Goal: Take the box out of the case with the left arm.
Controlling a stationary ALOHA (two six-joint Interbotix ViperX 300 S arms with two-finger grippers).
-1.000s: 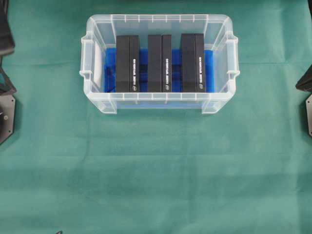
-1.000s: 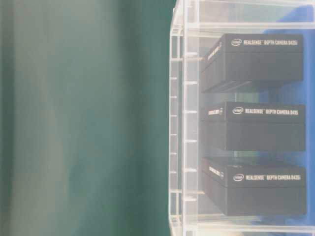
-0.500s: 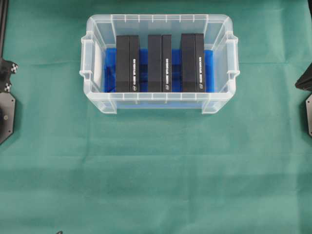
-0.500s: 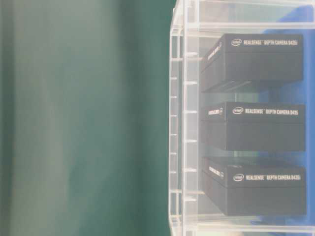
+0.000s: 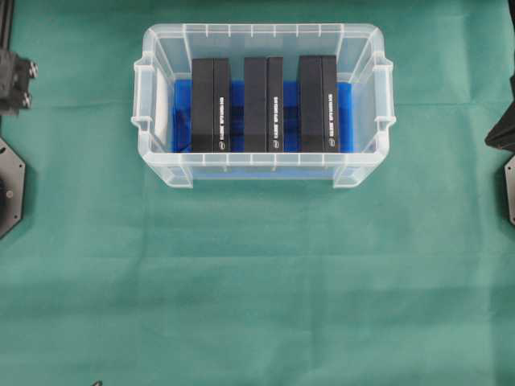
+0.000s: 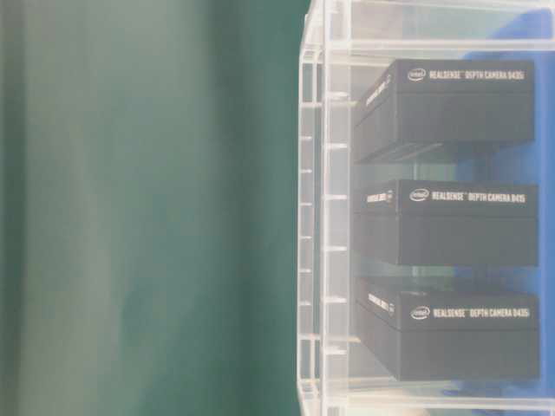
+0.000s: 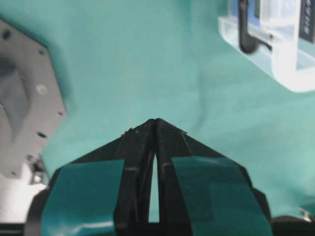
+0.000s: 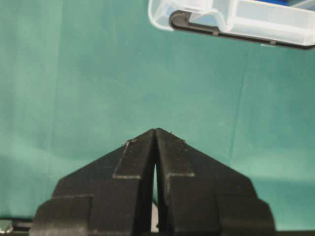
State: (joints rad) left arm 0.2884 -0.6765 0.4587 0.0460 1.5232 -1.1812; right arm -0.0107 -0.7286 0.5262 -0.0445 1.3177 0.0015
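Overhead view: the case (image 5: 261, 100) sits on the green cloth (image 5: 257, 281) toward the far side, with three black boxes standing on edge in a row on its blue lining: left box (image 5: 211, 104), middle box (image 5: 264, 104), right box (image 5: 319, 103). Part of the left arm (image 5: 14, 80) shows at the left edge, well apart from the case.
Table-level view: only here is the white print on the boxes (image 6: 451, 221) legible, seen through the clear wall (image 6: 325, 217); no arm shows.
Left wrist view: the left gripper (image 7: 155, 121) hangs above bare cloth, tips pressed together, pinching nothing; its teal pads (image 7: 81, 189) show, and a corner of the case lies at upper right.
Right wrist view: the right gripper (image 8: 155, 130) likewise has its tips meeting, nothing between them, over cloth; the case rim crosses the top.
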